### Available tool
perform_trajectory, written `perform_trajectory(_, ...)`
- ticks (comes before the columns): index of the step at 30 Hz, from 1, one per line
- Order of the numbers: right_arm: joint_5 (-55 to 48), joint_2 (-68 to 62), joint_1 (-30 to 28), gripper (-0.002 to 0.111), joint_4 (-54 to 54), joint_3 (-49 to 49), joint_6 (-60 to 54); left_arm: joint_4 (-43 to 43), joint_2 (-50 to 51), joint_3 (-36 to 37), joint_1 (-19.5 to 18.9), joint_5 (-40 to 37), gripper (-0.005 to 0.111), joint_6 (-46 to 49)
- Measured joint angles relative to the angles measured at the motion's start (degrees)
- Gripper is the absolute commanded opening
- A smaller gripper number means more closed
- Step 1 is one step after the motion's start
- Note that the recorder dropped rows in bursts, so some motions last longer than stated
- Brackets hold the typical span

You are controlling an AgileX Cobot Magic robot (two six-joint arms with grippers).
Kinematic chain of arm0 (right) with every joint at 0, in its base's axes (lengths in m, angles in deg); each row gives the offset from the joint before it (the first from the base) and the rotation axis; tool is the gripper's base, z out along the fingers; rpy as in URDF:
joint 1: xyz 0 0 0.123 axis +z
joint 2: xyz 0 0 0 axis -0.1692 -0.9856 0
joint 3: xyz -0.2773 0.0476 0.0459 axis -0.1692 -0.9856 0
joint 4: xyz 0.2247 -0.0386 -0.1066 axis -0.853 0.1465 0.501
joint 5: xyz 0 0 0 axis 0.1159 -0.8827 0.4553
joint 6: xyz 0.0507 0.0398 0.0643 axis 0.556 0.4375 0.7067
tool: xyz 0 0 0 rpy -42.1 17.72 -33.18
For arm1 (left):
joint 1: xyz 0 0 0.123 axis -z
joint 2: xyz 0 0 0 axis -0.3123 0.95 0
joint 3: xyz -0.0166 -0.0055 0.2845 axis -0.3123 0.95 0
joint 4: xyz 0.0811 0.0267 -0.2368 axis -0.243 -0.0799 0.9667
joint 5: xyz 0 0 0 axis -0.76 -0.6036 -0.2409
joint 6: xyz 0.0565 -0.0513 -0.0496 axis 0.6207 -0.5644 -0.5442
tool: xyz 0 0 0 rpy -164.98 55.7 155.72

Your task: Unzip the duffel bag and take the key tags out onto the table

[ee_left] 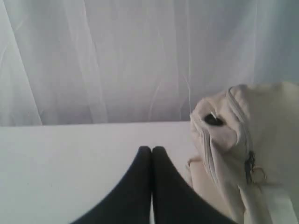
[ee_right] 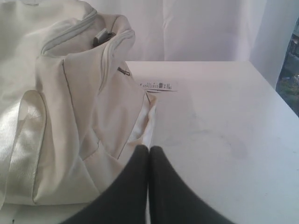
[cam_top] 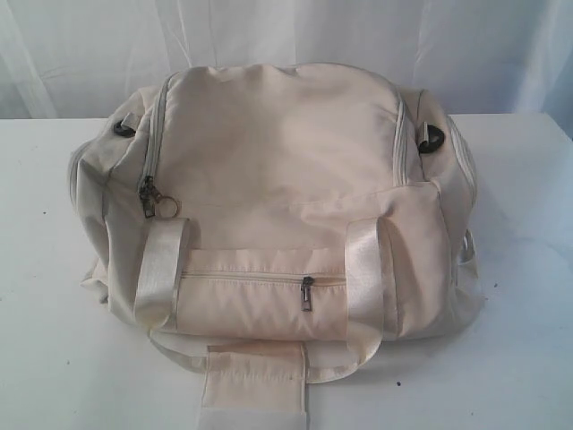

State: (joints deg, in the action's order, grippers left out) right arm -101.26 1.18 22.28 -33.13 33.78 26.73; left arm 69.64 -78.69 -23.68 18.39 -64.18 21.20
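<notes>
My left jaws and right jaws are each pressed together, gripping nothing, either side of the cream duffel bag. It sits centred on the worktop, zipped, main zipper pull at its left.

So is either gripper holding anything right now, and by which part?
Nothing held. Left gripper and right gripper both have jaws shut with nothing between them.

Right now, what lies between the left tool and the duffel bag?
Just bare table, in the left wrist view, between the shut left tool and the duffel bag.
</notes>
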Motion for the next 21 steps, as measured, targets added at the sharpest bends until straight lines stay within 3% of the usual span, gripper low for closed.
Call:
perform_trajectory(8, 4.4, 0.0, 0.0, 0.0, -0.1, 0.0, 0.5, 0.0, 0.0, -0.5, 0.0, 3.7, 0.0, 0.0)
perform_trajectory(13, 14.8, 0.0, 0.0, 0.0, -3.2, -0.1, 18.1, 0.0, 0.0, -0.5, 0.0, 4.3, 0.0, 0.0)
perform_trajectory(16, 24.5, 0.0, 0.0, 0.0, -3.7, -0.1, 21.7, 0.2, 0.0, -0.5, 0.0, 4.7, 0.0, 0.0)
perform_trajectory(21, 27.1, 0.0, 0.0, 0.0, -5.4, -0.1, 33.8, 0.2, 0.0, -0.5, 0.0, 8.2, 0.0, 0.0)
